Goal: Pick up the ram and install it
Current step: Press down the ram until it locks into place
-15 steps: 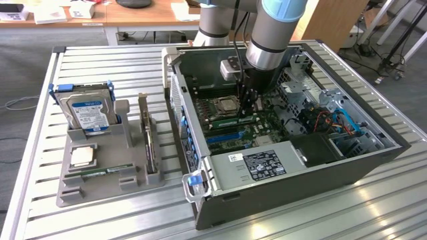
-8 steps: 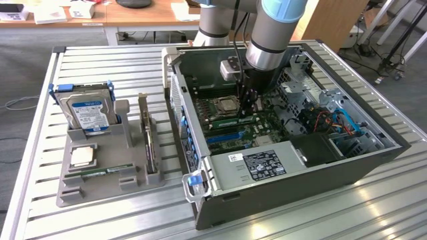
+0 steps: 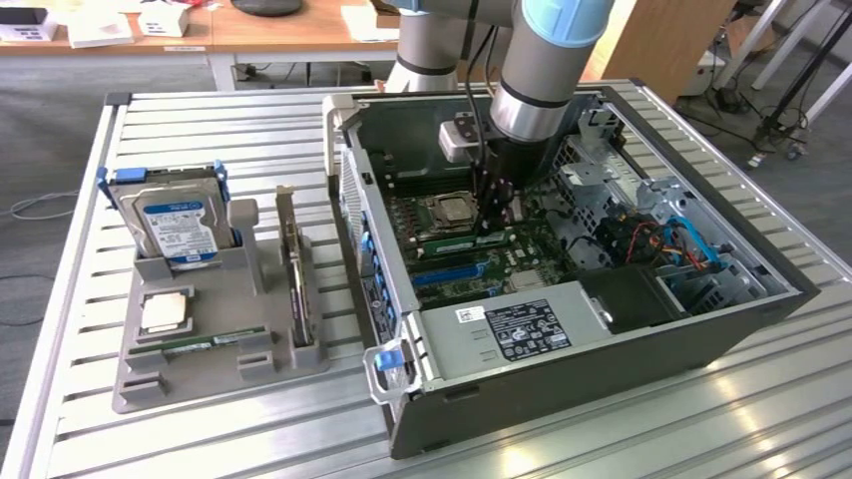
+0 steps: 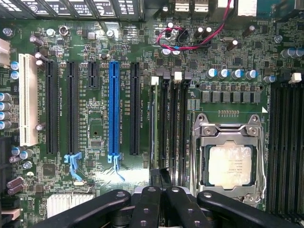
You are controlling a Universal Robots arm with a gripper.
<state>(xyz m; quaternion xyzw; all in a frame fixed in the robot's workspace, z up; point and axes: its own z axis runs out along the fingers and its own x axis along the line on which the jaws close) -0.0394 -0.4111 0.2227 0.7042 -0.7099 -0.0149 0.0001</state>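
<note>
1. My black fingers sit closest to the lens, pressed together, their tips over the end of the ram.
2. My gripper hangs at the end of my arm, which reaches straight down into the open computer case.
3. The ram stands on edge in a memory slot on the motherboard, just beside the processor socket, running away from my fingertips.

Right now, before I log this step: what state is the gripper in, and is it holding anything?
Gripper: shut, down inside the computer case over the motherboard's memory slots; the ram stands in a slot at its fingertips, but the gripper is not holding it.
</note>
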